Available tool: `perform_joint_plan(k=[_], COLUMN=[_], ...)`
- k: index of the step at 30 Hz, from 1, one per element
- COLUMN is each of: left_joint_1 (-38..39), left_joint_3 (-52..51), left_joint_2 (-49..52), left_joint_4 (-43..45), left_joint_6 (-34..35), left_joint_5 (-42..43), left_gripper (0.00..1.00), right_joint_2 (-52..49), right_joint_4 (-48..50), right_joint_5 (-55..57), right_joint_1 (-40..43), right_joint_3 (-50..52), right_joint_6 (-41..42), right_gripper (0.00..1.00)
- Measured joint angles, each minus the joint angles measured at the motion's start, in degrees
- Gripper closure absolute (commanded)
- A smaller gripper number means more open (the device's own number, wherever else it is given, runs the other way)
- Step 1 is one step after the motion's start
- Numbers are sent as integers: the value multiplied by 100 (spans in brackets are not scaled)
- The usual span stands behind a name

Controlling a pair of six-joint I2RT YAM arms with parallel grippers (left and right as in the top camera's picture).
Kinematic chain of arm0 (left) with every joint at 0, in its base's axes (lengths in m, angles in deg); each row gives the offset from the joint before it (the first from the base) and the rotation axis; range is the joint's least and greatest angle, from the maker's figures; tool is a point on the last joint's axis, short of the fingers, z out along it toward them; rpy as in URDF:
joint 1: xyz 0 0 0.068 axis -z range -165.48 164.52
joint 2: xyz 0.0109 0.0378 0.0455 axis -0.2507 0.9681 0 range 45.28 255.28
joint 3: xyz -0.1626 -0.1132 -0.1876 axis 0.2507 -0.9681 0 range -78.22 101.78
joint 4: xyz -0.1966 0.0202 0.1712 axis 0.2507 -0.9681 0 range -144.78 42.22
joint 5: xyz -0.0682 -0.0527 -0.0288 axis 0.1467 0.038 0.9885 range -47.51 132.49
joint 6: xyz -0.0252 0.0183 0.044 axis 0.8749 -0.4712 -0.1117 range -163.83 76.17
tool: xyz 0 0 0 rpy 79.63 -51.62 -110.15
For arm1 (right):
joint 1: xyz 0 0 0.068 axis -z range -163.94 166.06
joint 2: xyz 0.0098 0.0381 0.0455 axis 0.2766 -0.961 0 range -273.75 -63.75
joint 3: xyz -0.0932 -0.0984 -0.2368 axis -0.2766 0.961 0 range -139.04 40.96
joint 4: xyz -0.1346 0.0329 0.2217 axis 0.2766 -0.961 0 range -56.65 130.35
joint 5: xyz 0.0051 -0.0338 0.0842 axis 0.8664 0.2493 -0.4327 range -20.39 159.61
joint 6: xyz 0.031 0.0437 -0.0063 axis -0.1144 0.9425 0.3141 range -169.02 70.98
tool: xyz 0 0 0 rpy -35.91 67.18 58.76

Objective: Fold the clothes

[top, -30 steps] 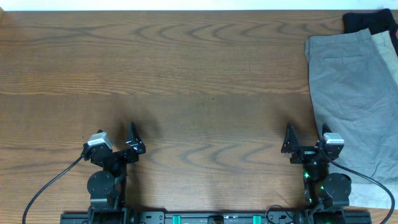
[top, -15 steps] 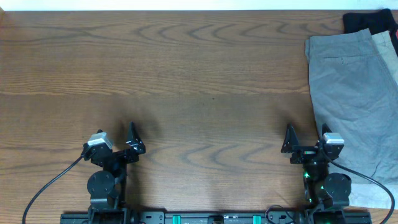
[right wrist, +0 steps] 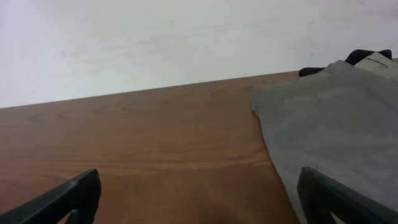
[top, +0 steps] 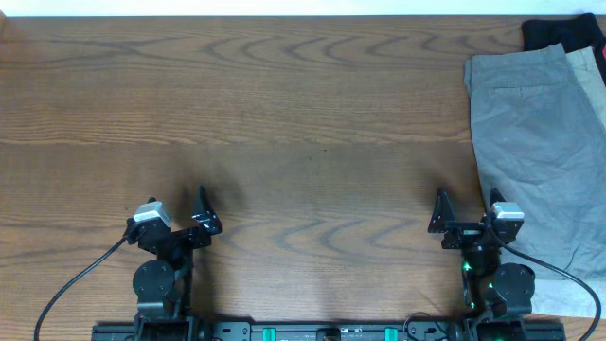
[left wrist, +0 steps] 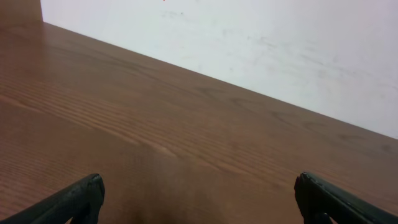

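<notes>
The grey shorts (top: 535,152) lie flat at the table's right edge, waistband towards the far side. They also show in the right wrist view (right wrist: 336,130). The beige-khaki shorts (top: 587,71) lie under them, showing at the far right and at the near corner. My left gripper (top: 180,225) rests at the near left, open and empty (left wrist: 199,199), over bare wood. My right gripper (top: 469,227) rests at the near right, open and empty (right wrist: 199,199), just left of the grey shorts' near hem.
A black garment (top: 559,33) lies at the far right corner, partly under the shorts, and also shows in the right wrist view (right wrist: 373,57). The wooden table (top: 303,114) ends at a white wall (left wrist: 249,37) on the far side.
</notes>
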Motion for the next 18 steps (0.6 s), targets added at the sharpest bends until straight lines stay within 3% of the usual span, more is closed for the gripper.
perform_joint_plan(k=[14, 18], left_joint_1=[0, 0], left_joint_3=[0, 0], left_joint_2=[0, 0], left_joint_4=[2, 0], left_joint_6=[0, 0], left_joint_5=[0, 0], left_gripper=[2, 2], right_joint_2=[0, 0], right_joint_4=[35, 245], right_joint_5=[201, -442], right_joint_1=[0, 0], right_joint_3=[0, 0], right_joint_6=[20, 898], right_gripper=[1, 1])
